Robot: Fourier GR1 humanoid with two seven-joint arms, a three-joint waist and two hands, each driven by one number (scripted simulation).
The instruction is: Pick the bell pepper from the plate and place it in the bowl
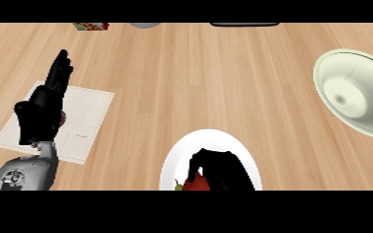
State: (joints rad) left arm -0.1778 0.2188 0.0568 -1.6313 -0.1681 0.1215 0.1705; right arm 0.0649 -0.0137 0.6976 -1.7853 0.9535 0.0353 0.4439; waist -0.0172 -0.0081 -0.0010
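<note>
A light wooden counter (189,79) fills the view, its grain running up and down. At the left lies a flat white mat (89,116), marked with faint lines and set slightly askew. Along the far edge, three things are cut off: a red-and-green patterned item (91,26) at the left, a grey rounded object (145,25) just beside it, and a dark flat object (244,24) further right.

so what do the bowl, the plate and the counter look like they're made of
Bowl: looks like glazed ceramic, pale cream with a soft sheen inside.
Plate: plain white and smooth, probably ceramic too, though plastic can't be ruled out.
Counter: light wood with visible grain lines, matte finish.
</note>
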